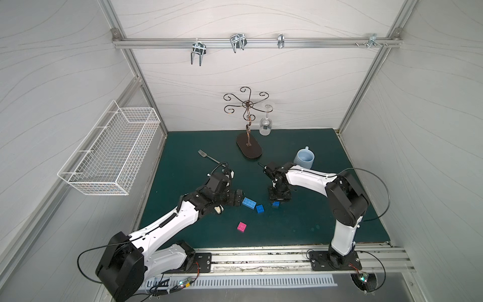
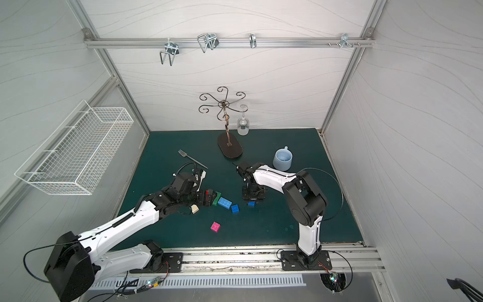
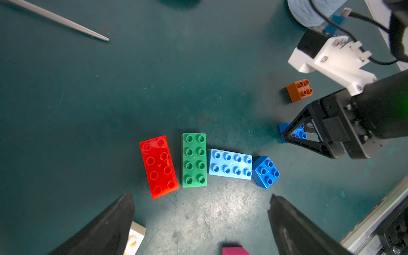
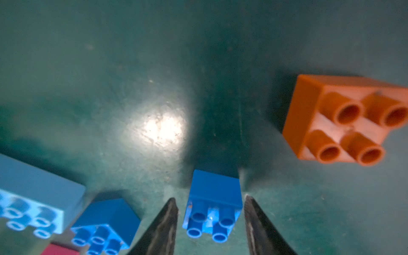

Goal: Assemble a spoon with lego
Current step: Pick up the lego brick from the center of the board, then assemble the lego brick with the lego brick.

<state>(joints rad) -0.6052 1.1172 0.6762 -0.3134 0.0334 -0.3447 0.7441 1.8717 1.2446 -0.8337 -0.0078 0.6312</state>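
Your right gripper [image 4: 210, 198] jaws straddle the blue square brick [image 4: 215, 189], slim gaps both sides; left gripper [image 3: 201, 195] jaws spread wide, just short of the red brick [image 3: 159, 166].

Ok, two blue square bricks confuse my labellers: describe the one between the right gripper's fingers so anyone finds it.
On the green mat, the right gripper points down near the middle. A blue square brick sits between its fingers. The other blue square lies beside the light blue long brick; this one stands alone.
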